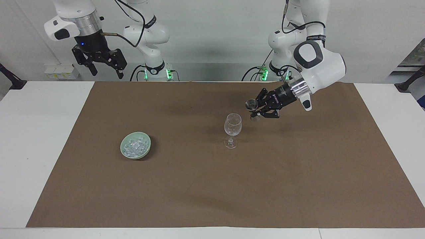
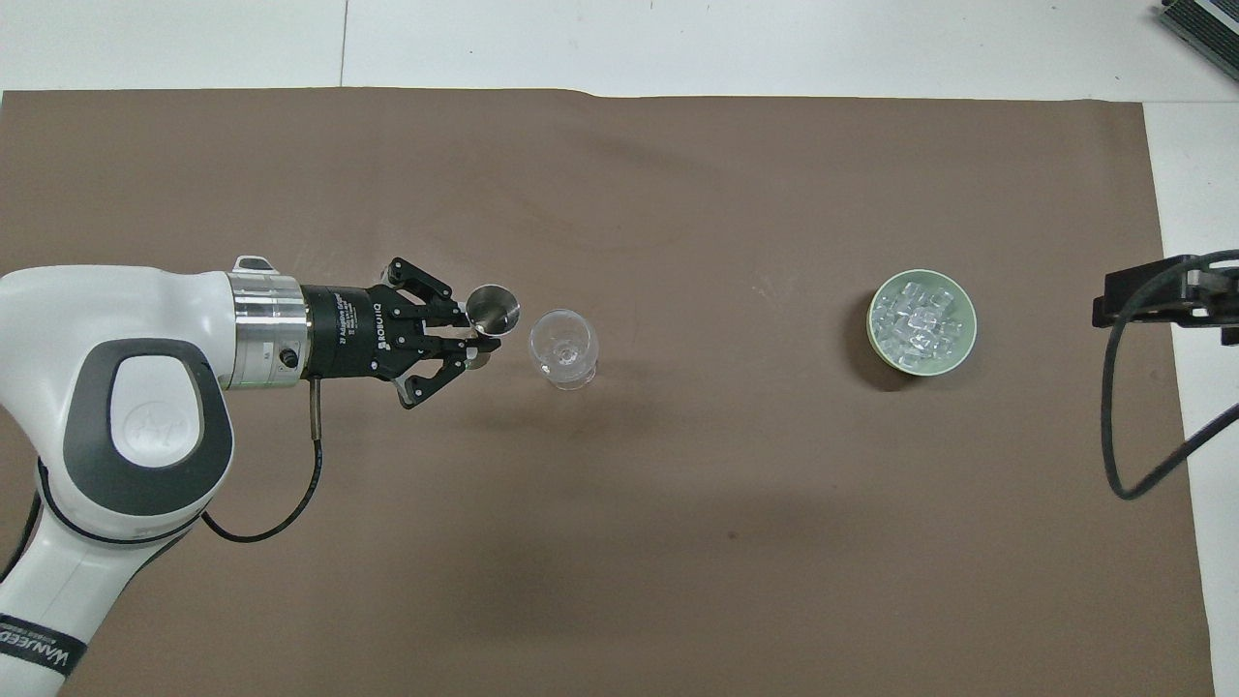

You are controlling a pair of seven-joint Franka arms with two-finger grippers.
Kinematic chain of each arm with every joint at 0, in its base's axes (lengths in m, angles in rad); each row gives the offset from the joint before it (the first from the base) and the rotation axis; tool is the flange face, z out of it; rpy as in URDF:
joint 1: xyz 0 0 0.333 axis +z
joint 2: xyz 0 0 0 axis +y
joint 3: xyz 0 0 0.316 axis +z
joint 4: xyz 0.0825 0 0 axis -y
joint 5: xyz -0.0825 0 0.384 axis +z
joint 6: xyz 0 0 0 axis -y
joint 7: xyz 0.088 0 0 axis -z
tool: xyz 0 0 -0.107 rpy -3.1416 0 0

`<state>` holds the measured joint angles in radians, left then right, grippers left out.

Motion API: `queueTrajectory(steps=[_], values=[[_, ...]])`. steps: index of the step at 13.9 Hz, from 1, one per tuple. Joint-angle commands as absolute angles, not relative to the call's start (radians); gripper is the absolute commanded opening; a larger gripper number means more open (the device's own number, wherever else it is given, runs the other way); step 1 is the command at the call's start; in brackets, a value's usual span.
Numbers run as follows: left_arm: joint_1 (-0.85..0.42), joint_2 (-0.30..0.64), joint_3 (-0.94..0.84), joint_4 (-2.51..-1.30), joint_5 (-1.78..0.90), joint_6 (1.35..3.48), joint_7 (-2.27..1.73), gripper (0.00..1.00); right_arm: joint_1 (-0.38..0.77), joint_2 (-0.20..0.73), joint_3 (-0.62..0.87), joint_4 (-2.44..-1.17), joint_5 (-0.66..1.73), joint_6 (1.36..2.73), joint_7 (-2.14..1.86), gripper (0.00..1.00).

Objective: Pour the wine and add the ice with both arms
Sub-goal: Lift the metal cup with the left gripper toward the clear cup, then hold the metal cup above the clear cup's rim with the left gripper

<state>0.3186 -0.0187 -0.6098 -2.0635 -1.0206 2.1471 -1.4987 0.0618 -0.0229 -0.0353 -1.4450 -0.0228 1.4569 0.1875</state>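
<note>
Seen mid-task on a brown mat (image 1: pixel 212 186) spread over a white table (image 1: pixel 40 149): left gripper (image 1: pixel 255 111) pinching a small metal measuring cup (image 1: pixel 251 105), fingertips pressed together on its waist, held in the air just beside the rim of a wine glass (image 1: pixel 232 127) and toward the left arm's end of the table. Cup's open mouth turned up and slightly tilted; contents not readable. From overhead, same cup (image 2: pixel 493 308) almost touching the outline of the glass (image 2: pixel 563 348), with the left gripper (image 2: pixel 474 347) reaching in slanted downward from the left arm's end.

Wine glass upright near the middle of the mat, apparently empty.

Ice (image 1: pixel 135 147) heaped in a pale green bowl (image 1: pixel 123 151) set well apart from the glass, toward the right arm's end of the table; whitish clear cubes (image 2: pixel 917 319) filling most of the bowl (image 2: pixel 963 347) in the overhead view. Ice well apart from both grippers.

Right gripper (image 1: pixel 105 70) spread wide and empty, hanging high over the right arm's end of the mat, waiting at its own end.
</note>
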Motion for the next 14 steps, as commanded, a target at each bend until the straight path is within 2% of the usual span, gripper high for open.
queueTrajectory(steps=[1,14], values=[[0.313,-0.054,-0.612,-2.085,-0.968,2.166,-1.545,0.00,0.052,-0.051,-0.032,-1.482,0.006,1.471,0.172,1.00],[0.311,-0.015,-0.701,-2.013,-0.657,2.210,-1.772,0.00,0.052,-0.051,-0.031,-1.482,0.008,1.471,0.175,1.00]])
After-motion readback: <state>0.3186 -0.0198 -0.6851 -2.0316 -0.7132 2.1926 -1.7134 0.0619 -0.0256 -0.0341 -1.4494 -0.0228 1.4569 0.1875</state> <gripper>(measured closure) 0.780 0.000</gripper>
